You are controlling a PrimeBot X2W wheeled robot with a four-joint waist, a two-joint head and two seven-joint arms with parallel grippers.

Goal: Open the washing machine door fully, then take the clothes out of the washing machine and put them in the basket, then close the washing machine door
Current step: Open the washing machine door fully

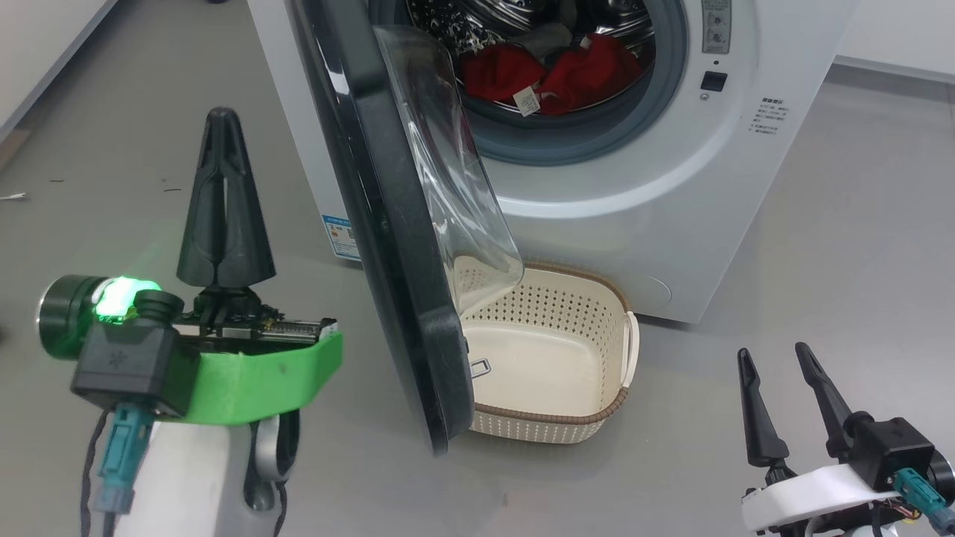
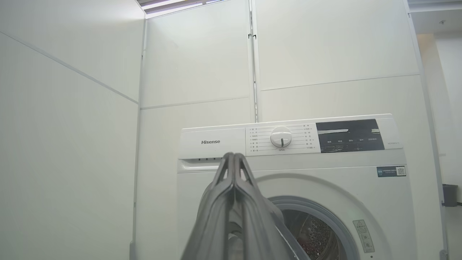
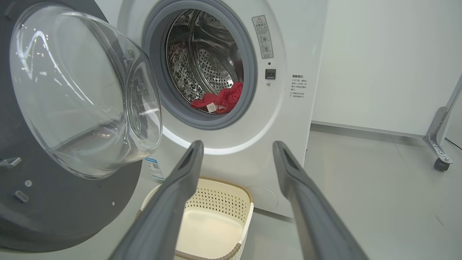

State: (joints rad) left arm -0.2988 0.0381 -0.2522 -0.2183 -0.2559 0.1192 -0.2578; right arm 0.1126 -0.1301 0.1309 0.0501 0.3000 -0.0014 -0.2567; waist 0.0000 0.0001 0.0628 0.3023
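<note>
Washing machine door (image 1: 388,224) hung open centre frame; we noted clothes (image 1: 582,74) inside, left end effector (image 1: 222,119) pinched together, right end effector (image 1: 773,352) apart.

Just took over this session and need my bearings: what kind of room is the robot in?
Probably a test or demo laundry corner, not a home: a white washing machine stands on a smooth grey floor against plain white panel walls, with a castor-footed metal frame off to one side.
</note>
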